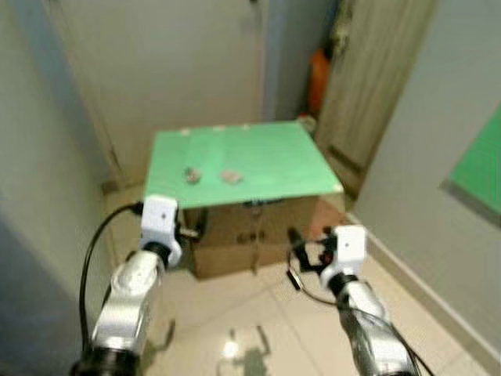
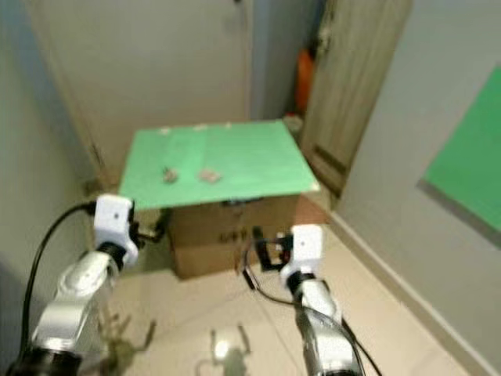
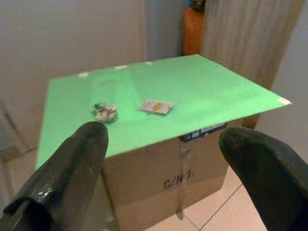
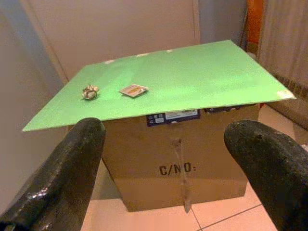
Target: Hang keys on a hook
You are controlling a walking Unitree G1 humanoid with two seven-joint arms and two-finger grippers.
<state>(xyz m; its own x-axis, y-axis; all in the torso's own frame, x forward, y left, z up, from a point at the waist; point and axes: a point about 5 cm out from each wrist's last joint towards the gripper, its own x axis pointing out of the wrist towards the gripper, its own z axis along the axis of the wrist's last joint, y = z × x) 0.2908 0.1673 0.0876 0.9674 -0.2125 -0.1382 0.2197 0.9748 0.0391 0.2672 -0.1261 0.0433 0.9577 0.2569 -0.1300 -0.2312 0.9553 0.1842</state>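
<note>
A: Where do the keys [image 3: 104, 112] lie?
B: On the green board [image 1: 266, 157] that tops the cardboard box [image 4: 178, 168], in the centre of the head views. They sit in the left half of the board, a small bunched lump.
A: Anything next to them?
B: A small flat card [image 3: 156, 107], just to the right of the keys, apart from them.
A: And the left pincer [image 3: 163, 159]?
B: It hangs in the lower left of the head view, short of the box's near edge; its fingers [image 3: 72, 168] stand wide apart with nothing between them.
A: The right pincer [image 4: 168, 159]?
B: Lower right of centre in the head view, also in front of the box, fingers spread wide and holding nothing.
A: The surroundings?
B: Pale tiled floor [image 1: 235, 313] underneath, a light door [image 1: 172, 70] behind the box, a wooden door [image 1: 376, 86] ajar in the upper right, and something orange [image 1: 317, 78] in the gap. A green panel [image 2: 470, 164] sits on the right wall.
</note>
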